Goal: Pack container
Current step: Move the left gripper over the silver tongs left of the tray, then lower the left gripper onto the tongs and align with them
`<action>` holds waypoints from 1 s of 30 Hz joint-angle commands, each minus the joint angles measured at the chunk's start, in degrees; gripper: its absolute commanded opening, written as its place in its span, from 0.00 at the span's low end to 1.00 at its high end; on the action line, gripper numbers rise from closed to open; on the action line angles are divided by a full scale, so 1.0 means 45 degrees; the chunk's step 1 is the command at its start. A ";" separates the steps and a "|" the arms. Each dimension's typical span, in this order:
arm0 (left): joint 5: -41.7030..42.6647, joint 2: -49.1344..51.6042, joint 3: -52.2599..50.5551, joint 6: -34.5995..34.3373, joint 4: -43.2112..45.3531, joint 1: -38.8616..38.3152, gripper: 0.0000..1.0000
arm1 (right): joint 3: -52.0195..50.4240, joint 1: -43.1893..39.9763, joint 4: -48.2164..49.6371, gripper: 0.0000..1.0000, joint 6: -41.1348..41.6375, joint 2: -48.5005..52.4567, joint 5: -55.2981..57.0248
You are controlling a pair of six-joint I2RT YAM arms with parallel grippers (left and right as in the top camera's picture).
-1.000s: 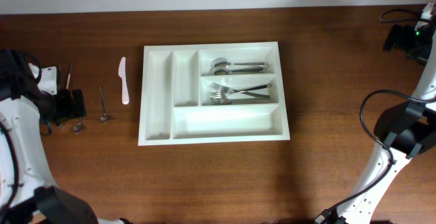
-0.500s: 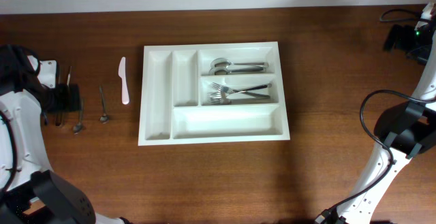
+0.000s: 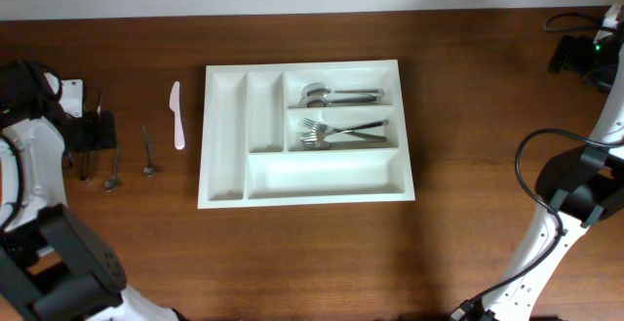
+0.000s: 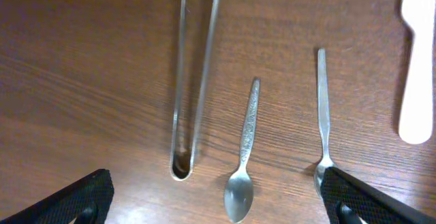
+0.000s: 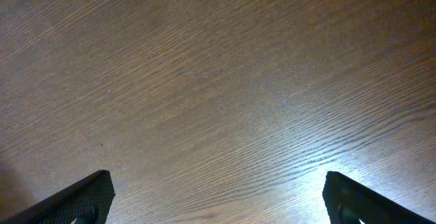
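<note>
The white five-compartment container [image 3: 322, 173] lies mid-table in the overhead view. Its top long compartment holds spoons [image 3: 336, 95] and its middle one holds forks [image 3: 336, 131]; the other compartments are bare. My left gripper [image 3: 97, 136] is open and empty above loose cutlery at the left. The left wrist view shows metal tongs [image 4: 194, 81], a small spoon [image 4: 244, 156], a second spoon [image 4: 322, 129] and a white plastic knife [image 4: 417, 60] between and beyond the open fingers [image 4: 218, 203]. My right gripper [image 3: 575, 56] is open and empty over bare wood [image 5: 218, 197].
In the overhead view the white knife [image 3: 176, 116] lies just left of the container. The two spoons [image 3: 147, 150] [image 3: 114, 177] and the tongs [image 3: 97, 100] lie further left, partly under my left arm. Cables hang at the far right edge.
My left gripper has shifted a little toward the far side of the table, over the tongs. The cutlery, container and right arm have not moved.
</note>
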 commanded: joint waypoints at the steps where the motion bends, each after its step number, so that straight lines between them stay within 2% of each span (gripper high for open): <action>1: 0.0306 0.0874 0.0282 0.0160 0.0068 0.0087 0.99 | -0.0068 -0.0097 0.0029 0.99 0.0058 -0.0495 -0.0015; 5: 0.1360 0.1326 0.0287 0.0160 0.0034 0.0073 0.99 | -0.0068 -0.0097 0.0029 0.99 0.0053 -0.0495 -0.0015; 11: 0.1467 0.1836 0.0282 0.0160 0.0029 0.0087 0.99 | -0.0068 -0.0092 0.0029 0.99 0.0053 -0.0495 -0.0015; 13: 0.1010 0.1972 0.0287 0.0112 0.0126 0.0087 0.99 | -0.0068 -0.0097 0.0029 0.98 0.0053 -0.0495 -0.0015; 18: -0.1156 0.2035 0.0287 -0.1345 0.0554 0.0092 0.99 | -0.0068 -0.0092 0.0029 0.99 0.0053 -0.0495 -0.0015; 30: -0.1224 0.2599 0.0287 -0.1277 0.0772 0.0437 0.99 | -0.0068 -0.0097 0.0029 0.99 0.0053 -0.0495 -0.0015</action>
